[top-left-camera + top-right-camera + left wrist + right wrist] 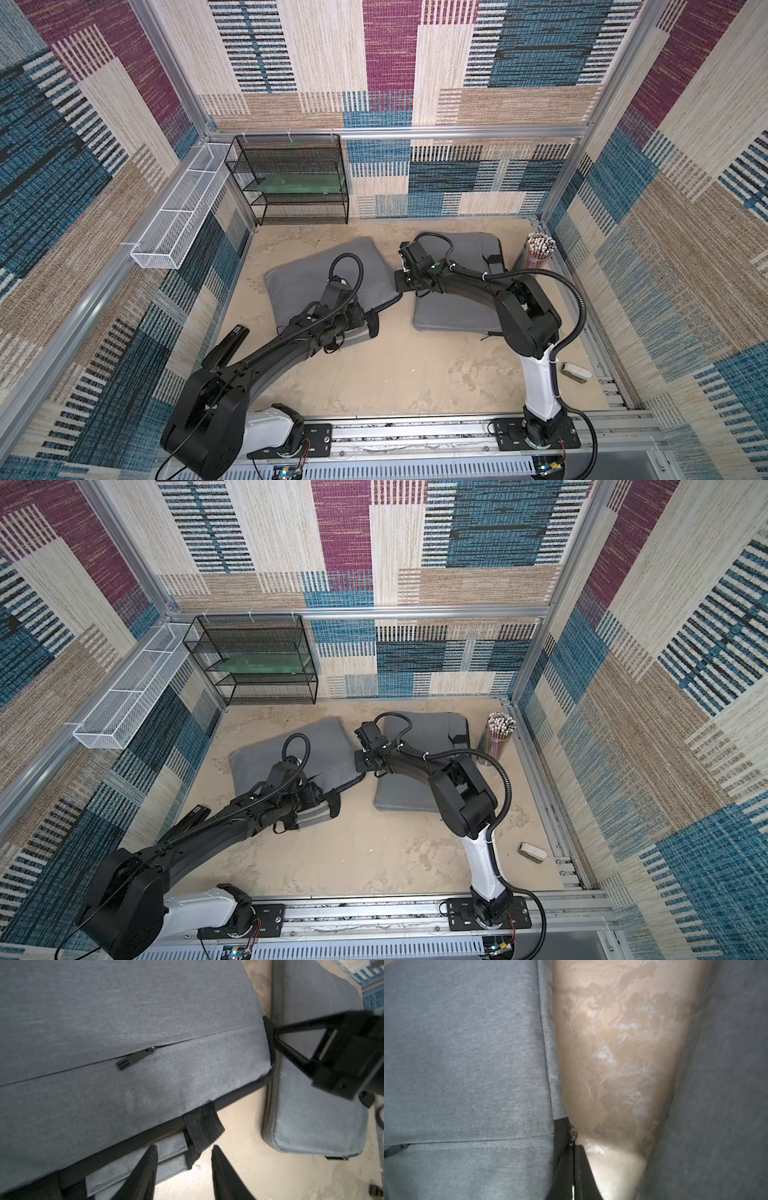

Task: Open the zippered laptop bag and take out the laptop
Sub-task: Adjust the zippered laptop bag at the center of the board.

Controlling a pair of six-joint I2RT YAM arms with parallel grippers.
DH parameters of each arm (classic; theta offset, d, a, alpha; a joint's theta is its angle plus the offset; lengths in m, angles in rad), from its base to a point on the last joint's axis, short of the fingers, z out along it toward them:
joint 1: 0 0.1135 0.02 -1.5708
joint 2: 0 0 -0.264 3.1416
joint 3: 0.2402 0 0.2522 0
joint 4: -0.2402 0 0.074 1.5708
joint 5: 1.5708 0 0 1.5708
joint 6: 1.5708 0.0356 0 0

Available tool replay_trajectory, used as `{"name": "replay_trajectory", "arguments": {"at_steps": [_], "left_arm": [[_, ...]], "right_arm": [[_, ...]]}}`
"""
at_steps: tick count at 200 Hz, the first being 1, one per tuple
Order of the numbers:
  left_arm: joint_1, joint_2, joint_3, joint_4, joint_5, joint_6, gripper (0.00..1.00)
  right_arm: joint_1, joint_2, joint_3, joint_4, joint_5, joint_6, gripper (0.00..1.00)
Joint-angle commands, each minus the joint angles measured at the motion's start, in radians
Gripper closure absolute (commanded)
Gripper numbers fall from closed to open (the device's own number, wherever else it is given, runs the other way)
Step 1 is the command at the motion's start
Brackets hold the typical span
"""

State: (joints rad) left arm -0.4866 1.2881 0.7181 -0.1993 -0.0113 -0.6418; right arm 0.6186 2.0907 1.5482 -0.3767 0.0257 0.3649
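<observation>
The grey zippered laptop bag (328,270) (291,746) lies flat left of centre in both top views. My left gripper (184,1151) (361,322) is open at the bag's near edge, and the black handle strap (202,1126) lies just beyond its tips, not pinched. A front-pocket zipper pull (135,1058) lies flat on the fabric. My right gripper (574,1149) (401,284) (272,1032) is shut on the main zipper pull, just behind the metal slider (572,1132) at the bag's right corner. The laptop is hidden.
A second grey bag (457,307) (726,1084) lies under the right arm, a narrow strip of table away. A pencil cup (538,251) stands at the right wall. A black mesh shelf (291,178) and white mesh basket (178,212) are back left, and a small white object (575,371) front right.
</observation>
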Motion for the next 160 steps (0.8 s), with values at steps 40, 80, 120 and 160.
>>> {"name": "replay_trajectory", "arguments": {"at_steps": [40,80,120,160], "left_arm": [[-0.001,0.042,0.041,-0.153,0.082,0.194,0.44],[-0.002,0.062,0.031,-0.163,0.132,0.252,0.47],[-0.012,0.137,0.069,-0.163,0.138,0.299,0.49],[-0.032,0.231,0.116,-0.165,0.081,0.332,0.5]], "right_arm": [[-0.052,-0.022,0.069,-0.05,0.004,-0.039,0.61],[-0.052,-0.132,-0.016,-0.029,0.021,-0.027,0.44],[-0.051,-0.282,-0.164,0.024,0.045,0.014,0.24],[-0.05,-0.412,-0.301,0.081,0.062,0.045,0.02]]}}
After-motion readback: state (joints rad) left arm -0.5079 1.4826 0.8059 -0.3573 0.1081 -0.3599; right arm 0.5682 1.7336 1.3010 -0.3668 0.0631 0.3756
